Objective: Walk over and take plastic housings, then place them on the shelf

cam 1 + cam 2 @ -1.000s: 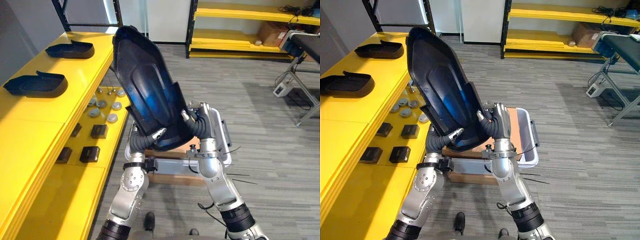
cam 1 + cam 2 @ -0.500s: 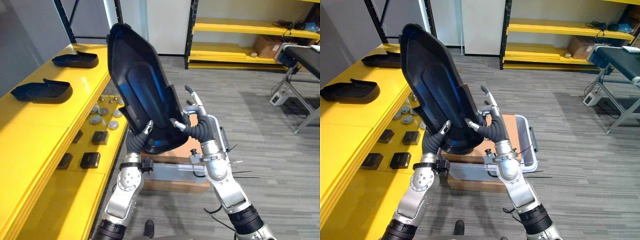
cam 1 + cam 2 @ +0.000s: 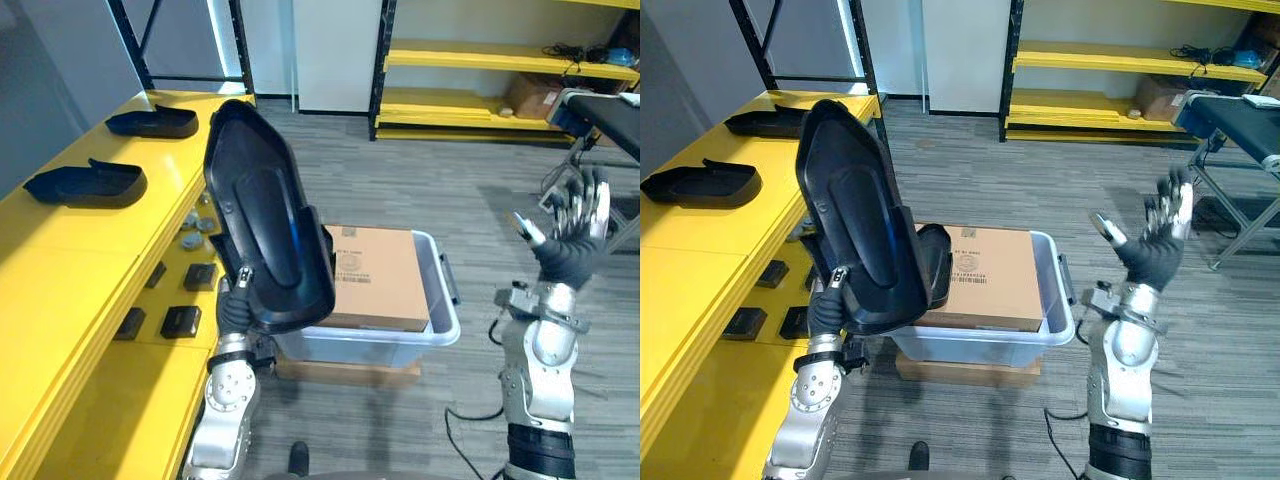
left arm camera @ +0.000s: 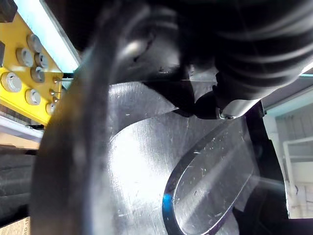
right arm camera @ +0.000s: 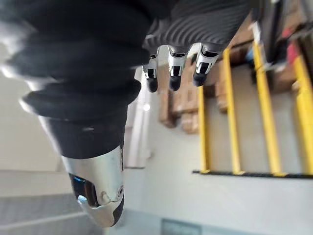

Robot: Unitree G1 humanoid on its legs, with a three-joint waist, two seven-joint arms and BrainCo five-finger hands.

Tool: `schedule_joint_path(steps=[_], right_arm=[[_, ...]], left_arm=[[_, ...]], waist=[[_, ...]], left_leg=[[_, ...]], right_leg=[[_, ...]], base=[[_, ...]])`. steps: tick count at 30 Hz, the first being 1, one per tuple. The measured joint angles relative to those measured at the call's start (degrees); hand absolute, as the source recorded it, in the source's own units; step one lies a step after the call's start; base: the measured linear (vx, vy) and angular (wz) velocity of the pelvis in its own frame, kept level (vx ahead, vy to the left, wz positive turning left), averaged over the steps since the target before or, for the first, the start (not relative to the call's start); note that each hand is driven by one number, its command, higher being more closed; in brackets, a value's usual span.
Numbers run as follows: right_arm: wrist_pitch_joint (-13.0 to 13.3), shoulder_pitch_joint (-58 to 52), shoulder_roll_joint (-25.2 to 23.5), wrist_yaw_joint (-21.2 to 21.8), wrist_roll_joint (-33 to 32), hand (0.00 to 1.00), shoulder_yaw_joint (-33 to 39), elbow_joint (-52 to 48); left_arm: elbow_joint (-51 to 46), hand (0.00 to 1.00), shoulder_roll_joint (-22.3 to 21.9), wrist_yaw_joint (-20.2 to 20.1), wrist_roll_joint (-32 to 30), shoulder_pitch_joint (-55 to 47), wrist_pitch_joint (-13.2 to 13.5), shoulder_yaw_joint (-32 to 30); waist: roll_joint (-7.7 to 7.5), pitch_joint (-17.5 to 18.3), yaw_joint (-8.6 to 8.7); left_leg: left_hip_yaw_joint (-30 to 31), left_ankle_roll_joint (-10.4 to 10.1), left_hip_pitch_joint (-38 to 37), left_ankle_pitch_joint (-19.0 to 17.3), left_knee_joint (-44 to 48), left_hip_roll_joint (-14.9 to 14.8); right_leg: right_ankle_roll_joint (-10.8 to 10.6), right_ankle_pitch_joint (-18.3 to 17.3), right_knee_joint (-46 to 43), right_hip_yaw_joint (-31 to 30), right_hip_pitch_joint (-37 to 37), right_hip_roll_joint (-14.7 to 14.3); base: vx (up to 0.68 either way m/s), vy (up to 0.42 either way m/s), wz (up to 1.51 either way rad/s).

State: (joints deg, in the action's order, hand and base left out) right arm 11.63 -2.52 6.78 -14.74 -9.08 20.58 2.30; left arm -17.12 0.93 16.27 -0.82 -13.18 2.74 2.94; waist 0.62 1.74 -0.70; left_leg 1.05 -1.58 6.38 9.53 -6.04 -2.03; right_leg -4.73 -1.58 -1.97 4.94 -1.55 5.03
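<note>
The plastic housing, a long dark shell, stands nearly upright in the air beside the yellow shelf, its lower rim pinched in the curled fingers of the left hand. The right hand is raised well apart from it, fingers spread and holding nothing. Two other housings already lie on the shelf top. Behind the held piece sits a bin with a cardboard box in it. I judge this the carry-to-shelf step. The next move calls for swinging the housing left over a bare stretch of shelf and laying it flat, and a one-handed hold on so large a shell may let it tip.
</note>
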Motion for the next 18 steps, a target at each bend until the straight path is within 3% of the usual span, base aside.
schedule_joint_path(steps=[8, 12, 16, 18], right_arm=[[-4.9, -8.9, -4.1, 3.1, -3.8, 0.0, 6.4, 32.9], [-6.6, -11.4, -7.2, 4.0, -2.7, 0.0, 5.4, 40.1], [-7.3, -12.2, -8.3, 5.2, -2.0, 0.0, 0.8, 41.4], [-7.2, -11.1, -8.0, 5.2, -2.0, 0.0, -1.3, 41.3]], left_arm=[[-5.6, 1.0, -2.1, -1.7, -0.3, -7.5, 1.2, -2.6], [-7.5, 1.0, -2.1, -3.7, 0.2, -10.1, 1.8, -2.5], [-10.2, 1.0, -2.2, -4.1, 0.8, -10.4, 2.2, -2.4], [-11.5, 1.0, -2.9, -4.0, 1.7, -9.4, 2.5, -1.6]], waist=[[1.6, 0.7, -0.12], [1.17, 0.1, -0.07], [0.8, -2.1, -0.23], [1.7, -4.1, -0.73]], left_leg=[[0.8, -0.1, 0.6, -0.1, 0.0, 0.0], [3.1, -0.1, -0.4, -0.1, 0.0, 0.2], [9.0, -0.3, 1.7, 0.0, 0.5, 1.5], [9.9, -0.5, 6.1, -1.3, 4.5, 2.5]], right_leg=[[0.0, 0.0, 1.1, 1.8, 0.7, -0.1], [0.0, -0.2, 0.4, 4.3, 2.9, -0.1], [-0.2, -3.7, -4.8, 12.6, 3.3, 1.0], [-0.1, -5.5, -7.7, 20.6, 3.2, 2.0]], base=[[0.03, -0.028, 0.08], [0.02, -0.034, 0.29], [-0.05, -0.034, 1.07], [-0.08, -0.011, 1.77]])
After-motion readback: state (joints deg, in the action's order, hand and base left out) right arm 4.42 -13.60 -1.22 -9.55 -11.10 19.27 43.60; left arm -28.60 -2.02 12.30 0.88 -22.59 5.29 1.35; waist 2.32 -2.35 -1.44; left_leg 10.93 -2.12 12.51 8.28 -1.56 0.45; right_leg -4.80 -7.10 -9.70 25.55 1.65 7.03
